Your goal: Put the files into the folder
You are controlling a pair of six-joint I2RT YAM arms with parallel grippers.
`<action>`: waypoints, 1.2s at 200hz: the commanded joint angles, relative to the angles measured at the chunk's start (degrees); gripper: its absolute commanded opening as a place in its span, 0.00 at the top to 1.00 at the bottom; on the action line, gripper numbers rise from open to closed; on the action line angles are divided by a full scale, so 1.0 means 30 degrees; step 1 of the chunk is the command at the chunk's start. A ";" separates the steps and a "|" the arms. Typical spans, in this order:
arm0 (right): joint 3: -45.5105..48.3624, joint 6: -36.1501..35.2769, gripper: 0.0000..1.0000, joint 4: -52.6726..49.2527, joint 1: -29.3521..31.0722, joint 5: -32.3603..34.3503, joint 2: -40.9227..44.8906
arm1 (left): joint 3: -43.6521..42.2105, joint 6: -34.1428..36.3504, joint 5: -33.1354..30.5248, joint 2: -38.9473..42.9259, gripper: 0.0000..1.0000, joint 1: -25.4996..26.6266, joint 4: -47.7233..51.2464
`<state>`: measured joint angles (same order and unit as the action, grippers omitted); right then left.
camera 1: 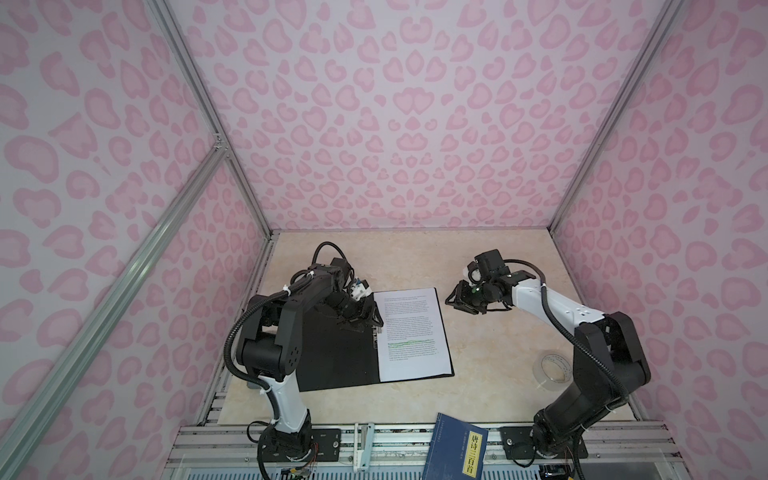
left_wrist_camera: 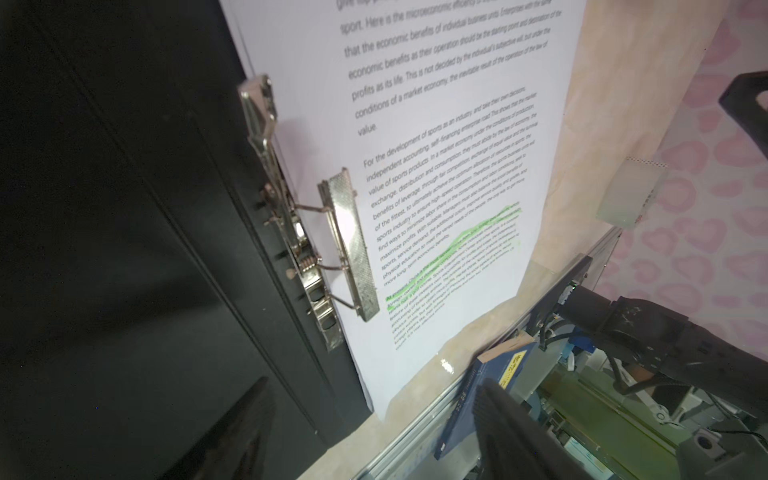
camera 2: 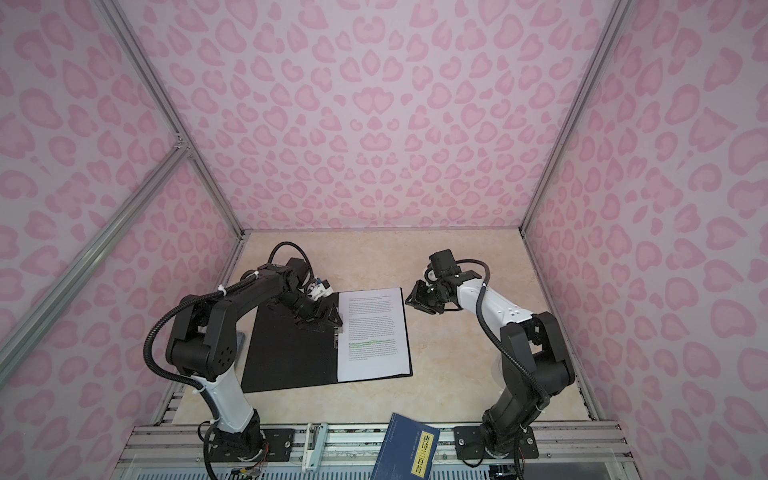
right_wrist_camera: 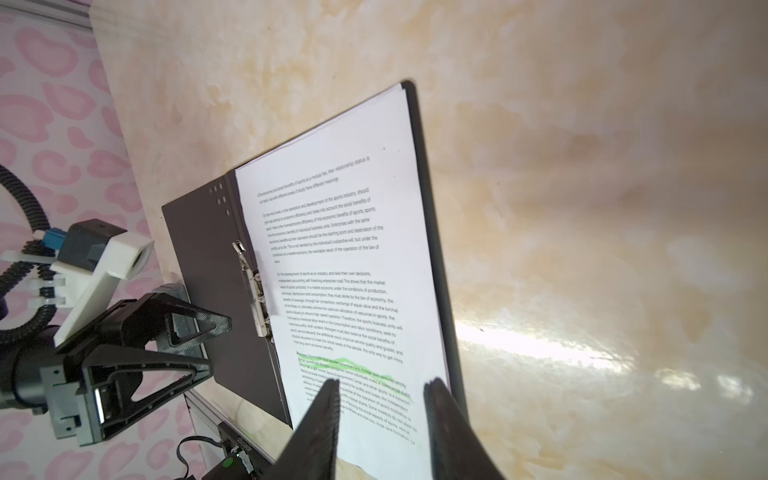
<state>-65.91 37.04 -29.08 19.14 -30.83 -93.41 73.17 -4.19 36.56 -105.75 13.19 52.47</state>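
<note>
The blue book [camera 1: 457,446] lies nearest. Beyond it the folder [camera 1: 332,357] lies open, the files [camera 1: 411,332] flat on its right half: light, limp sheets, probably best pinched at a free edge. Farther back, the left gripper [camera 1: 365,322] hovers spread and empty by the clip [left_wrist_camera: 349,245], and the right gripper [camera 1: 451,300] hangs parted and empty.

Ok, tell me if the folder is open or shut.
Open: the folder lies spread flat, black inside facing up, with the files lying on one half.

The files [camera 1: 411,332] lie on the right half of the folder [camera 1: 332,361], with the book [camera 1: 455,451] in front.
</note>
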 commanded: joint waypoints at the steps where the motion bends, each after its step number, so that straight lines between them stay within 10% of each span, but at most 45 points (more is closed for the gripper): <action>1: -0.0262 -0.0766 0.63 -0.0839 0.0118 0.0271 0.0916 | 0.0879 0.0907 -0.0232 -0.0178 0.21 -0.0149 -0.0547; 240: 0.2134 0.0136 0.66 0.0956 0.2088 0.1357 0.5246 | 0.4557 0.1663 0.3452 -0.4484 0.25 -0.0063 -0.1384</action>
<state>-59.18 37.89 -27.46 25.39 -26.89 -77.41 87.00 0.08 44.51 -120.40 13.02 47.88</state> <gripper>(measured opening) 0.342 0.750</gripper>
